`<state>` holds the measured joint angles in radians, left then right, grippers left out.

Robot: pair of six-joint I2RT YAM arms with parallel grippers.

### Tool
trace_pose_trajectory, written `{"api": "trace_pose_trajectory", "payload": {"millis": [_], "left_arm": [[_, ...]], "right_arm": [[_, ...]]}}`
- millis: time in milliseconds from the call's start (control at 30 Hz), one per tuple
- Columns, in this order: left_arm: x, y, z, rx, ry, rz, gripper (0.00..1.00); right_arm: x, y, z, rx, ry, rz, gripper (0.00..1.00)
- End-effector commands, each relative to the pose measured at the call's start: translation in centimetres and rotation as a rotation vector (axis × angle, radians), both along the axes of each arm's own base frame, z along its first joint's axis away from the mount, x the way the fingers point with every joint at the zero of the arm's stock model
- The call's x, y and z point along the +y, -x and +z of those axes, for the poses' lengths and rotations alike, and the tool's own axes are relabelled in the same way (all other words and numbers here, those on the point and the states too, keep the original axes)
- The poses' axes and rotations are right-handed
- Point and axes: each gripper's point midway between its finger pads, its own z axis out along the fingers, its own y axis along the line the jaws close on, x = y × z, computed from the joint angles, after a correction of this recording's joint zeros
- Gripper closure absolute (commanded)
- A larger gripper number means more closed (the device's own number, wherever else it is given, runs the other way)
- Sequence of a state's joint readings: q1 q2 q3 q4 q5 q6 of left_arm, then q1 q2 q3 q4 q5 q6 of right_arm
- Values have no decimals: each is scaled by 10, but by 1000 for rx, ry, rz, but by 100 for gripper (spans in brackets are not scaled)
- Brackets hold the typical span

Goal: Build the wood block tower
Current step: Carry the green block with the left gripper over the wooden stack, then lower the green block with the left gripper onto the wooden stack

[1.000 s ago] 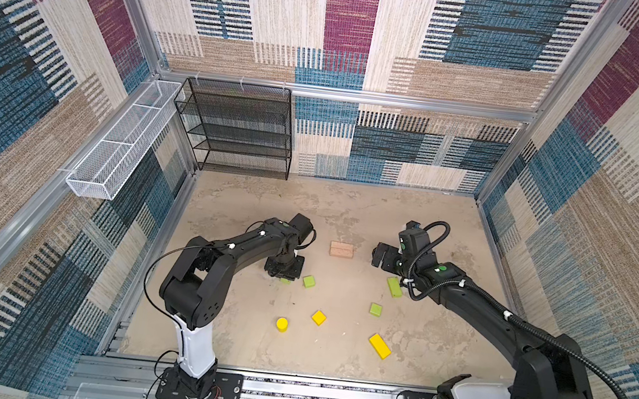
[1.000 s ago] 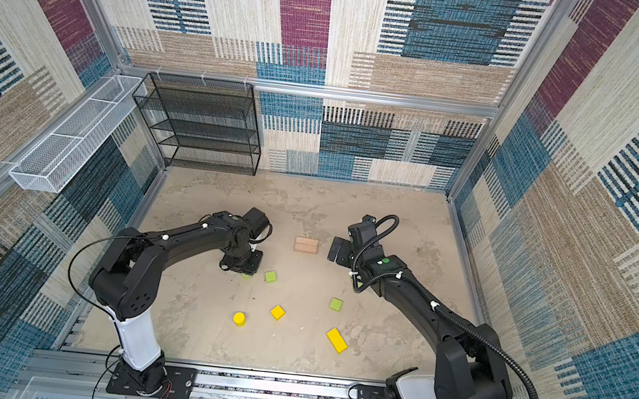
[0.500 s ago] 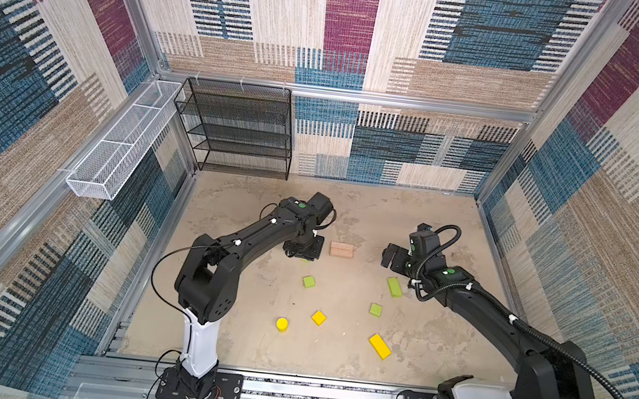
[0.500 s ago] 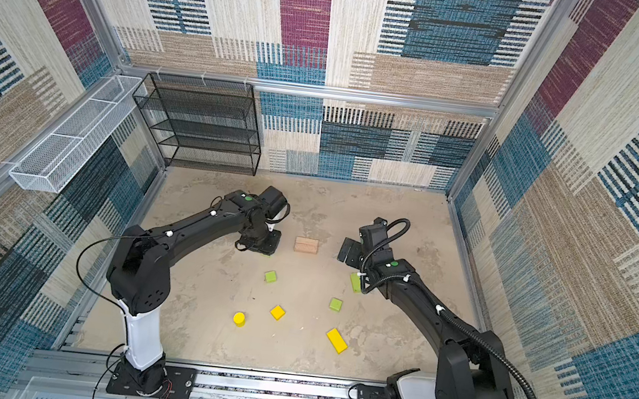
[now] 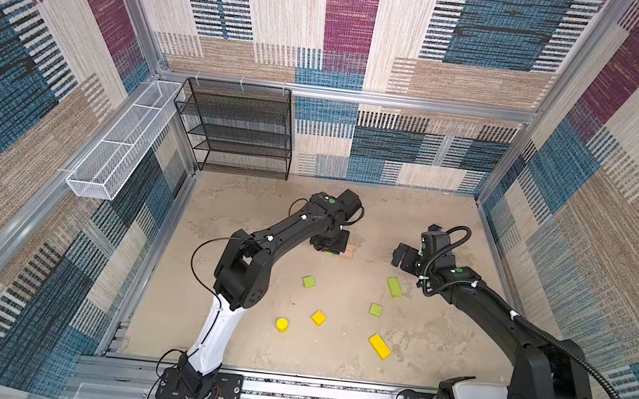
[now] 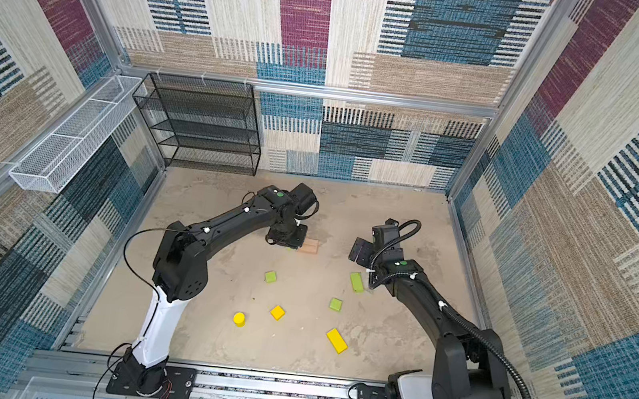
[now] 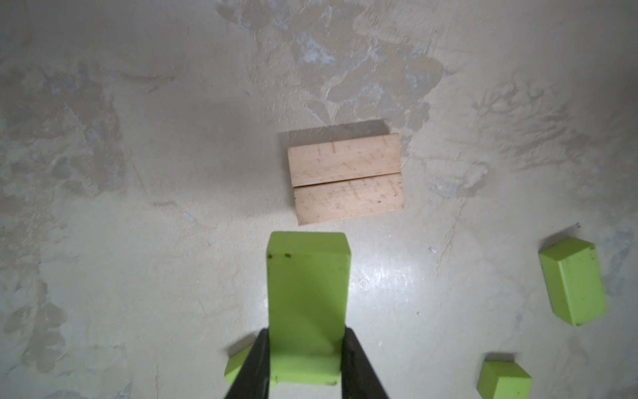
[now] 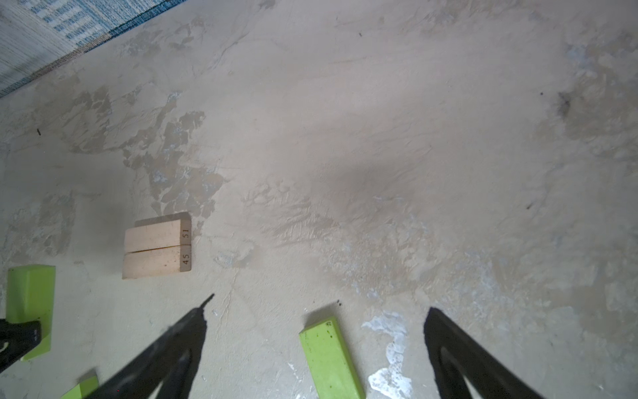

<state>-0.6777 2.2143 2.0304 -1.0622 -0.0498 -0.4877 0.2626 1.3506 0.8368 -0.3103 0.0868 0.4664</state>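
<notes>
The left arm rises from the front rail, bends at the elbow and sends its forearm toward the middle of the worktop [image 5: 391, 214], wrist turned down. The left hand [image 7: 305, 331] is clamped on a long lime-green block [image 7: 307, 293], whose free end hangs close to the two tan planks [image 7: 345, 179] without touching them. The planks lie flat, side by side, with their long edges touching. In both top views the left hand partly covers them. The right arm reaches in from the front right. The right hand [image 8: 317, 307] is spread wide and empty, to the right of the planks, and the second long lime-green block [image 8: 329, 359] lies on the worktop beneath it. Nearer the front, all apart, lie a lime-green cube [image 5: 308, 281], a second lime-green cube [image 5: 376, 310], a yellow cube [image 5: 318, 317], a yellow cylinder [image 5: 282, 324] and a yellow bar [image 5: 380, 346]. A black mesh shelf [image 5: 239, 127] stands against the back wall.
</notes>
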Motion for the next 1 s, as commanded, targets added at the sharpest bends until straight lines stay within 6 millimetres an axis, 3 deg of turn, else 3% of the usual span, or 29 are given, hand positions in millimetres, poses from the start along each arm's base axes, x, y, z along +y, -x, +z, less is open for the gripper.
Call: {"api": "trace_pose_trajectory", "payload": {"millis": [0,467,967], "left_arm": [[-5,-3,-5,4,-5,48,91],[-26,-27,-31,-10,-6,90,92],[-22,-31,-45,-12,-42,98,89]], "right_arm": [[2,-5,6,-34,-13,19,1],[-11,14,-13,9,-28,-7,1],[-14,12,-9,3,-24,-10,1]]}}
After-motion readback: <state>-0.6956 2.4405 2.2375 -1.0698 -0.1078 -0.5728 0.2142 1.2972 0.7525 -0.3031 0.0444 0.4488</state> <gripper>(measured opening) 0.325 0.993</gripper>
